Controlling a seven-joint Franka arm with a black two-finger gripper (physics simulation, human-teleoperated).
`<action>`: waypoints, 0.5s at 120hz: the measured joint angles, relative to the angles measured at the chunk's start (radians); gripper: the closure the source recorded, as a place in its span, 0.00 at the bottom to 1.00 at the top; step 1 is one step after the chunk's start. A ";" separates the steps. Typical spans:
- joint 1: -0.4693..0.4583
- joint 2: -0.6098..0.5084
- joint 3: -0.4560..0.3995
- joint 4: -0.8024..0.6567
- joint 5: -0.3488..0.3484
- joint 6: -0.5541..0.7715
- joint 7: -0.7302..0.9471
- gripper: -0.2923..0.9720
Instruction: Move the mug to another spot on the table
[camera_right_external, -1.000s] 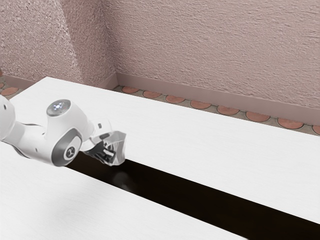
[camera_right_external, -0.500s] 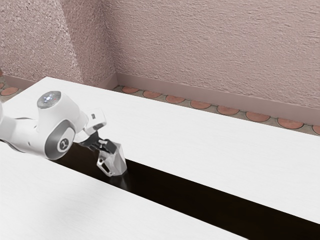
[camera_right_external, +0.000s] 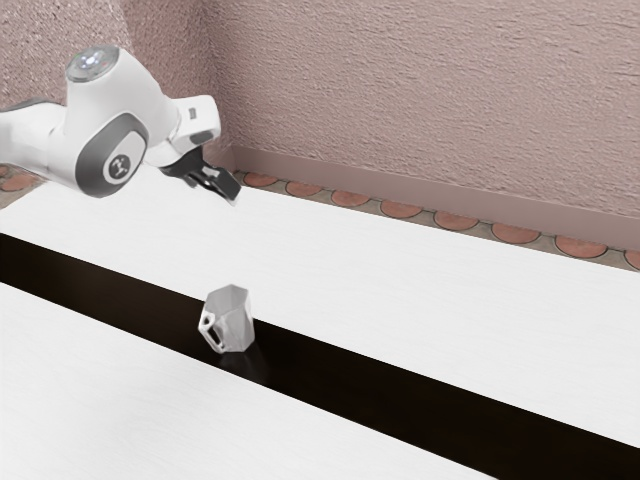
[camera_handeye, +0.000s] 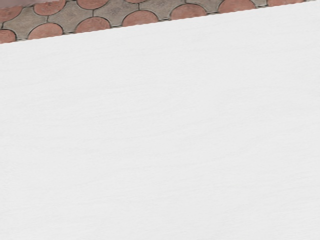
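Observation:
A small grey faceted mug stands upright on the dark stripe of the table, its handle toward the exterior view's left. My gripper hangs high above the table, up and to the left of the mug and well apart from it, with nothing held. Its black fingers point down to the right. In the wrist view I see the white table top and its far edge.
A dark band runs diagonally across the white table. Beyond the far edge lies a floor of round red tiles, also in the wrist view as tiles. A pink textured wall stands behind.
My gripper let go of the mug and rose far up and back toward the upper left. The mug stays standing on the dark band.

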 joint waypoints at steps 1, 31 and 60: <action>-0.002 0.001 0.000 0.012 0.007 -0.009 0.000 0.24; -0.006 0.103 -0.005 0.349 0.105 -0.322 -0.004 0.23; 0.005 0.170 -0.021 0.473 0.146 -0.511 -0.005 0.23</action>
